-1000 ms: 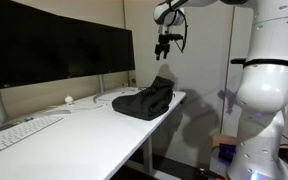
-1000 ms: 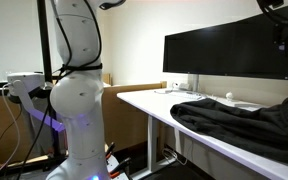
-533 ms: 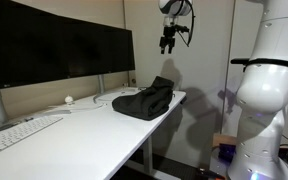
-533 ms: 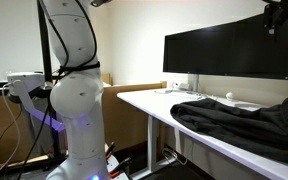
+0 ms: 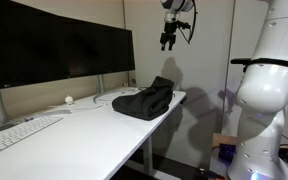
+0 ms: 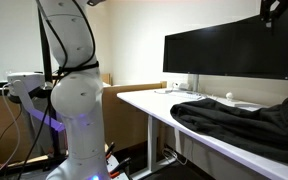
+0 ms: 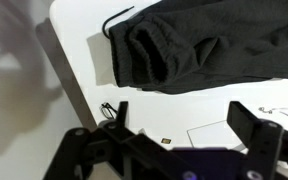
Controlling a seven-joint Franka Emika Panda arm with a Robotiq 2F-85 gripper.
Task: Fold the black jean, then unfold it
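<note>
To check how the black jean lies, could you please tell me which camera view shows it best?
An exterior view shows the whole black jean bunched at the desk's end. The wrist view shows its folds from above, cropped; an exterior view cuts it off at the frame edge.

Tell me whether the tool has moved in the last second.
Yes. In an exterior view the tool has risen, from just below the top edge of the monitor to about level with it.

claw [image 5: 167,42] hangs high, well clear of black jean [image 5: 144,100], heaped at end of white tabletop [image 5: 84,135].
</note>
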